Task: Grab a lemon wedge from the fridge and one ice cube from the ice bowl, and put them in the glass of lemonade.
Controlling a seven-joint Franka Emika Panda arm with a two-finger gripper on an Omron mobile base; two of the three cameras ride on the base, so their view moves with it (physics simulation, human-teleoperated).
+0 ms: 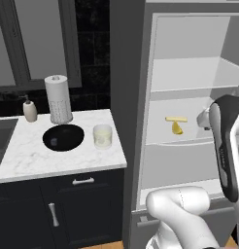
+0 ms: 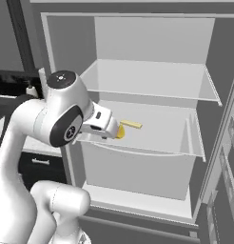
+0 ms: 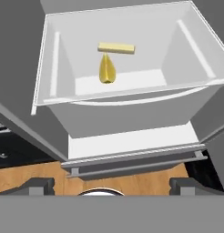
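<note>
A white marble counter (image 1: 68,158) stands at nine o'clock of the open fridge (image 1: 136,97), bearing one black ice bowl (image 1: 63,137) and one glass of lemonade (image 1: 102,136), while one lemon wedge (image 3: 107,70) lies on the fridge's middle shelf (image 3: 127,81) beside one yellow stick (image 3: 116,48), the gripper (image 3: 109,185) wide open, empty.

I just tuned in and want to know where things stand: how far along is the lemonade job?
Done: the fridge stands open. In hand: nothing yet; the gripper is open, facing the lemon wedge on its shelf, beside a pale yellow stick. Left: grab the wedge, take an ice cube from the ice bowl, and drop both into the glass of lemonade.
</note>
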